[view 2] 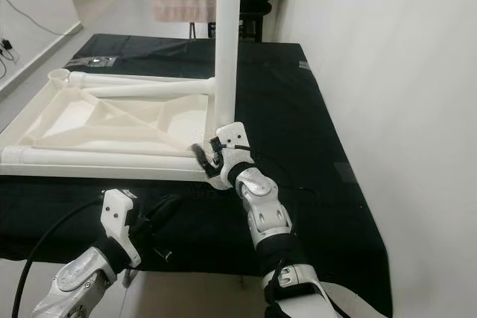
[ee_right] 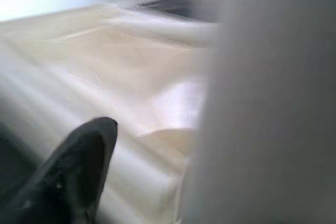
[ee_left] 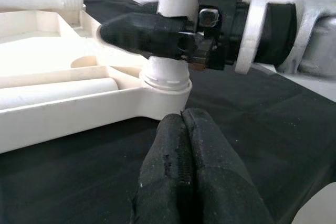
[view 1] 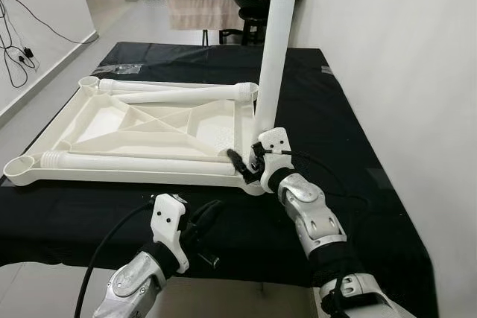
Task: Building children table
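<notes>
A white children's table top (view 1: 127, 174) lies upside down on the black cloth. One white leg (view 1: 272, 57) stands upright in its near right corner socket (ee_left: 167, 80). My right gripper (view 1: 250, 160) is at the base of that leg, open beside it, with one black finger (ee_left: 142, 35) across its front. Three more white legs (view 1: 179, 95) (view 1: 134, 160) lie loose inside the frame. My left gripper (view 1: 207, 217) hovers low near the table's front edge, short of the socket corner, its fingers (ee_left: 184, 182) pressed shut with nothing between them.
The black-clothed work table (view 1: 350, 124) reaches to a white wall on the right. Open sockets show at the near left (view 1: 19, 165) and far left (view 1: 88, 81) corners. A black stool (view 1: 250, 5) stands behind the table, and cables (view 1: 19, 53) hang against the wall at left.
</notes>
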Motion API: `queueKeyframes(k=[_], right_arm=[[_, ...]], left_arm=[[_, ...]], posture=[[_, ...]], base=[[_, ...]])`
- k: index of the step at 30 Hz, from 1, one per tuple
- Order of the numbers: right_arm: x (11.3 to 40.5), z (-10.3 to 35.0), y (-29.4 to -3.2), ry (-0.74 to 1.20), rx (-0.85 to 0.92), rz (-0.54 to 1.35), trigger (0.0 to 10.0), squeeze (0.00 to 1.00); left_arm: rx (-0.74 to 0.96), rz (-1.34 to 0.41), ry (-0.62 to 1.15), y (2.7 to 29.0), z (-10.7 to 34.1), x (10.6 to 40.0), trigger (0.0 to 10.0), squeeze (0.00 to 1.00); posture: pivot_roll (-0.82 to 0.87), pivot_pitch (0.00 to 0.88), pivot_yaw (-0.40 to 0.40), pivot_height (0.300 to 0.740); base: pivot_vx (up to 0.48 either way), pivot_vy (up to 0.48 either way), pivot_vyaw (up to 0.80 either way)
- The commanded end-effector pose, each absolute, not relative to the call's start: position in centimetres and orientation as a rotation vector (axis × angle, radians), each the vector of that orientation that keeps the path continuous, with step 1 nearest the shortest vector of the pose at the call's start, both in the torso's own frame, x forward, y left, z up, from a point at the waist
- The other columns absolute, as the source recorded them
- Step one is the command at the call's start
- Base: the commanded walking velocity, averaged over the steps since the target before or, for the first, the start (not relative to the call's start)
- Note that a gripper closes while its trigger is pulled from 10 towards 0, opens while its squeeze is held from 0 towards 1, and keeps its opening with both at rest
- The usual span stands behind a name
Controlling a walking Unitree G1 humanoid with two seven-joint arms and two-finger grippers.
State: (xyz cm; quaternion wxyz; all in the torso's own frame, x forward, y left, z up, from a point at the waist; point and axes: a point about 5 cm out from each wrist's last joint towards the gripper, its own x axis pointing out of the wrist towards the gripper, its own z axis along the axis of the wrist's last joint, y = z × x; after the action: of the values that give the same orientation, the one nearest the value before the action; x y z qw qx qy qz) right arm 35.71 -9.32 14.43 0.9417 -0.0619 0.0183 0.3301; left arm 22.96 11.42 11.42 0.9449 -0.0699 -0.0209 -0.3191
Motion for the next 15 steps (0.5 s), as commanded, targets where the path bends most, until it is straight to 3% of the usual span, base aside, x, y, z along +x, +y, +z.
queueKeyframes(k=[1, 2, 11, 12, 13, 15], right_arm=[[35.9, 15.5, -9.7, 0.005, -0.149, 0.91, 10.0, 0.15], [36.0, 15.6, -10.3, 0.032, -0.157, 0.964, 10.0, 0.0], [37.4, 16.8, -12.8, 0.11, -0.106, 1.022, 10.0, 0.0], [37.7, 17.0, -13.0, 0.111, -0.08, 1.01, 3.6, 0.0], [37.8, 17.1, -13.1, 0.112, -0.062, 1.001, 0.1, 0.0], [37.9, 17.1, -13.3, 0.112, -0.048, 1.007, 0.1, 0.0]], left_arm=[[-0.146, -0.648, -0.026, 11.3, 11.0, 22.9, 10.0, 0.0], [-0.148, -0.647, -0.026, 11.3, 11.0, 22.9, 10.0, 0.0], [-0.151, -0.643, -0.027, 11.1, 10.9, 22.7, 10.0, 0.0], [-0.15, -0.643, -0.027, 11.1, 10.9, 22.7, 10.0, 0.0], [-0.15, -0.643, -0.026, 11.1, 10.9, 22.7, 10.0, 0.0], [-0.15, -0.643, -0.026, 11.1, 10.9, 22.7, 10.0, 0.0]], posture=[[0.1, 0.016, -0.071, 0.74], [0.1, 0.013, -0.075, 0.74], [0.11, 0.01, -0.082, 0.74], [0.11, 0.01, -0.081, 0.74], [0.11, 0.01, -0.081, 0.74], [0.11, 0.01, -0.081, 0.74]], base=[[0.0, 0.0, 0.0], [0.0, 0.0, 0.0], [0.0, 0.0, 0.0], [0.0, 0.0, 0.0], [0.0, 0.0, 0.0], [0.0, 0.0, 0.0]])
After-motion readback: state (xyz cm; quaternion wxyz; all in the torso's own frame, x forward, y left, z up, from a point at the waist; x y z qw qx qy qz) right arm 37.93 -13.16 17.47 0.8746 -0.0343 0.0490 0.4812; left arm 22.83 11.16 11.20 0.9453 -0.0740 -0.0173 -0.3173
